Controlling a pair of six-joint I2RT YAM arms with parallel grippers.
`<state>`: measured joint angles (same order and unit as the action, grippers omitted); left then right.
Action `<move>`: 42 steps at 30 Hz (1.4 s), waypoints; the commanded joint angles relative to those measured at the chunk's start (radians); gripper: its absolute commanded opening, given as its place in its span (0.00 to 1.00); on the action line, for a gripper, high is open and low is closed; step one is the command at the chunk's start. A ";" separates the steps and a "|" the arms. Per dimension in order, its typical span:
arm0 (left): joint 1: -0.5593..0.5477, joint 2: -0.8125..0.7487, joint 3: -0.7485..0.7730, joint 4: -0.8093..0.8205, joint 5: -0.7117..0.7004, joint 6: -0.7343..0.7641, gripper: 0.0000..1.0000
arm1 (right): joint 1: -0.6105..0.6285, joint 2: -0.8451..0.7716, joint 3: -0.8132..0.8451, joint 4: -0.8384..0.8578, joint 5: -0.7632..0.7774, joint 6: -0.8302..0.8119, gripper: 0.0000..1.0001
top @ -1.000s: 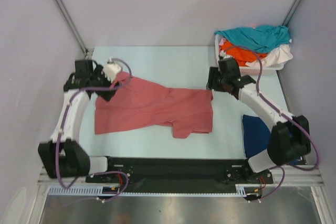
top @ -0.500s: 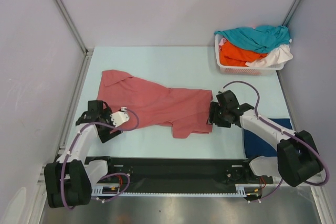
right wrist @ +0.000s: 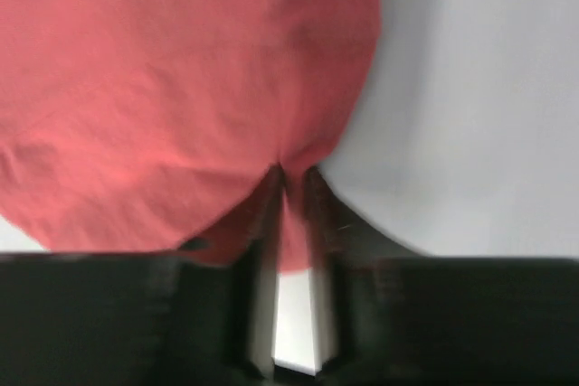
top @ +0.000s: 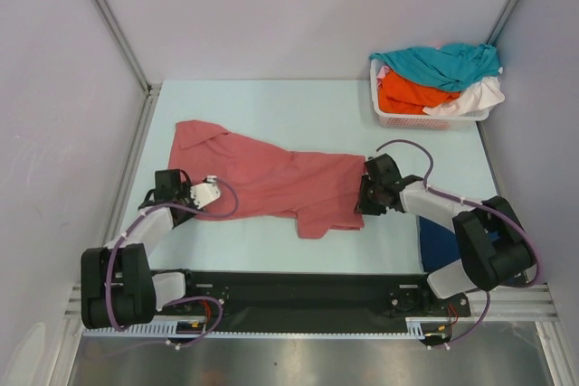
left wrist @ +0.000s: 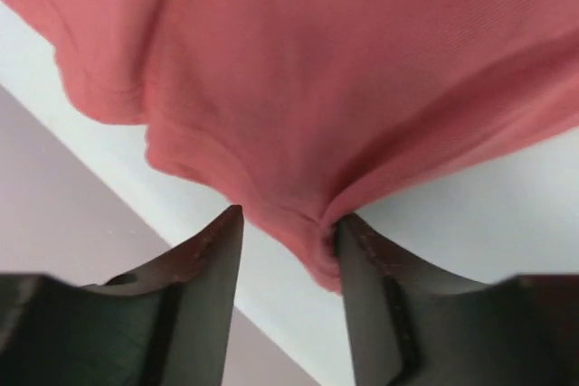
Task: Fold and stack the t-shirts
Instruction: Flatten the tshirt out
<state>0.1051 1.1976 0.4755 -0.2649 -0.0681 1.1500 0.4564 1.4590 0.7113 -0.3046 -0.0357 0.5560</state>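
The salmon-red t-shirt (top: pixel 262 178) lies spread across the table's middle. My left gripper (top: pixel 201 194) sits low at the shirt's near left edge. In the left wrist view its jaws (left wrist: pixel 289 216) stand apart, with a bunched fold of the hem (left wrist: pixel 317 250) between them, touching the right finger. My right gripper (top: pixel 360 198) is at the shirt's right edge. In the right wrist view it (right wrist: pixel 293 171) is shut on a pinch of the red cloth (right wrist: pixel 163 88). A navy t-shirt (top: pixel 439 228) lies under the right arm.
A white lattice basket (top: pixel 389 117) at the back right holds teal (top: pixel 443 61), orange (top: pixel 412 95) and white (top: pixel 479 97) t-shirts. Pale walls close in the table on the left, far and right sides. The black arm rail (top: pixel 298 287) runs along the near edge.
Both arms dropped from the shirt's far corners to its near corners. The right jaws closed on the right edge. The left jaws narrowed around the left hem.
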 commanded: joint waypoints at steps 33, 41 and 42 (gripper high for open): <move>0.031 -0.311 1.267 -0.794 0.238 -0.441 0.00 | -0.012 -0.539 1.267 -0.663 0.154 -0.209 0.00; 0.030 -0.123 1.272 -0.656 0.243 -0.495 0.00 | -0.027 -0.347 1.176 -0.371 0.122 -0.300 0.00; 0.031 -0.052 1.294 -0.640 0.237 -0.501 0.01 | -0.069 -0.315 1.183 -0.335 0.094 -0.306 0.00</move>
<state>0.1276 1.0073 1.7428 -0.9993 0.2028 0.6964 0.4408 1.0363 1.9045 -0.8291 0.0921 0.3115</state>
